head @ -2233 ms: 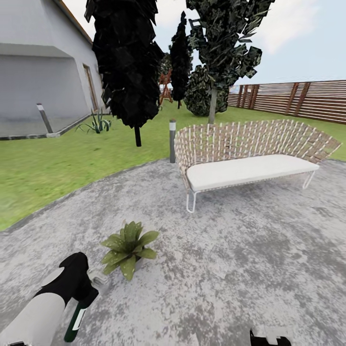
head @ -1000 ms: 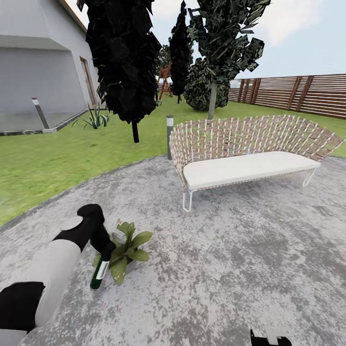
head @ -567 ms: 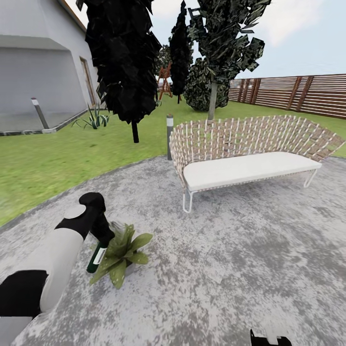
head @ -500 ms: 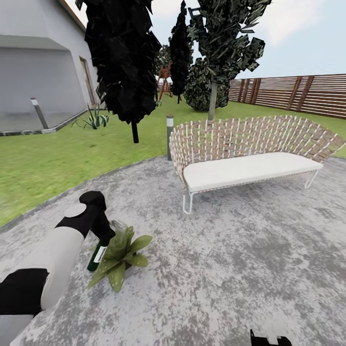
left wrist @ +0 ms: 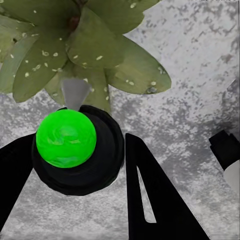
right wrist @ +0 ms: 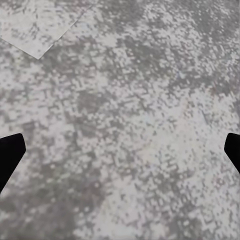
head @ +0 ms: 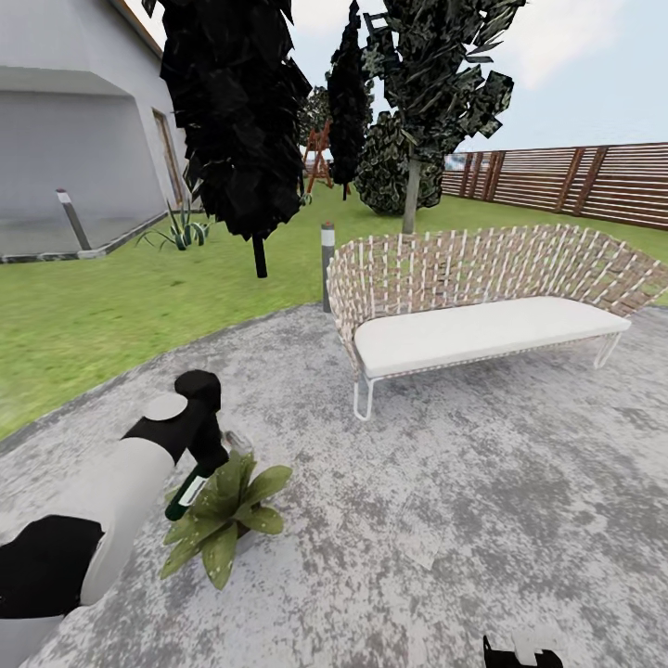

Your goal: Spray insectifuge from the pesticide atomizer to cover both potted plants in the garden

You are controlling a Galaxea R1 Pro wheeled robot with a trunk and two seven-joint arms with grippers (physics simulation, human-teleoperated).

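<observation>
The left claw [head: 206, 461] has carried the pesticide atomizer [head: 191, 489] over the potted plant [head: 221, 516].

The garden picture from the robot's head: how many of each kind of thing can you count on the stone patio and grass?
Potted plants: 1
Spray bottles: 1
Benches: 1
Bollard lamps: 2
Agaves: 1
Total: 6
</observation>
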